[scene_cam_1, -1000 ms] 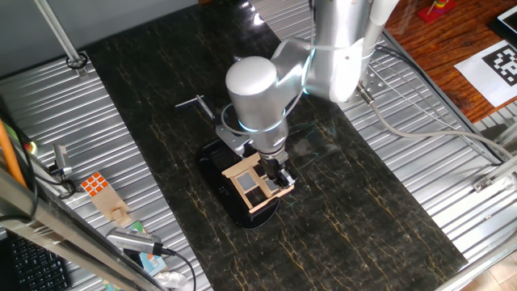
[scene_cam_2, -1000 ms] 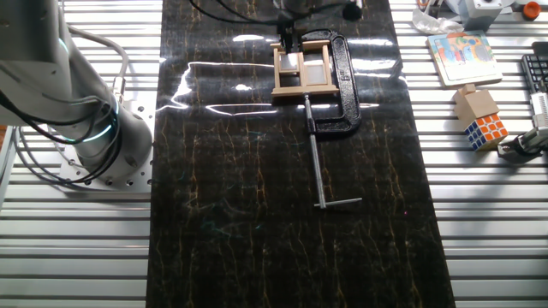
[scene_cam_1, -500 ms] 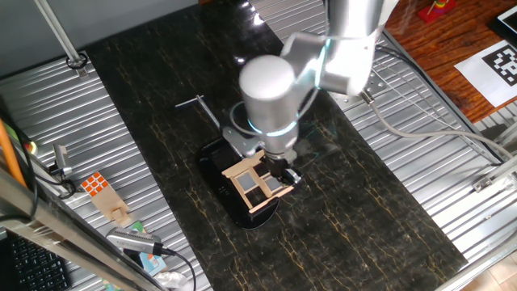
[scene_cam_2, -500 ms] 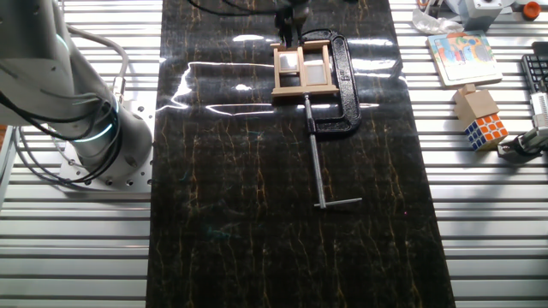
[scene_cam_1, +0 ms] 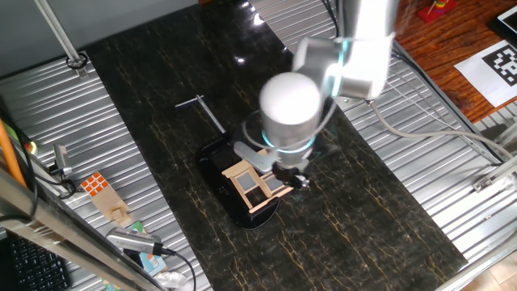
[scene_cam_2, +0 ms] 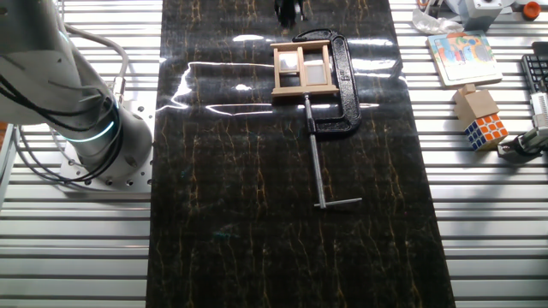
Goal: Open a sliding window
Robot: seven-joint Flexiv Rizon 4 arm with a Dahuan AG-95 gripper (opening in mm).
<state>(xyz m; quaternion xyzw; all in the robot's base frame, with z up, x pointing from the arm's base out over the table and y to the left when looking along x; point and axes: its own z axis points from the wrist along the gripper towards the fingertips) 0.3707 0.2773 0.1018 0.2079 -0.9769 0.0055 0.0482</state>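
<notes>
The sliding window sits on the dark desk near its middle, held by a black clamp. The hand hangs just beyond the frame, apart from it; whether its fingers are spread or together, I cannot tell.

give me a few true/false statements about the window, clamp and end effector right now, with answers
1. The sliding window sits on the dark marble-patterned mat. True.
2. A black C-clamp holds the window, its long screw handle pointing away from it. True.
3. The end effector grips the window frame. False: in the other fixed view it is clear of the frame, beyond its far edge.
4. A colour cube lies on the dark mat. False: it is on the ribbed metal table beside the mat.
5. The window frame is blue plastic. False: it is light tan wood.
</notes>
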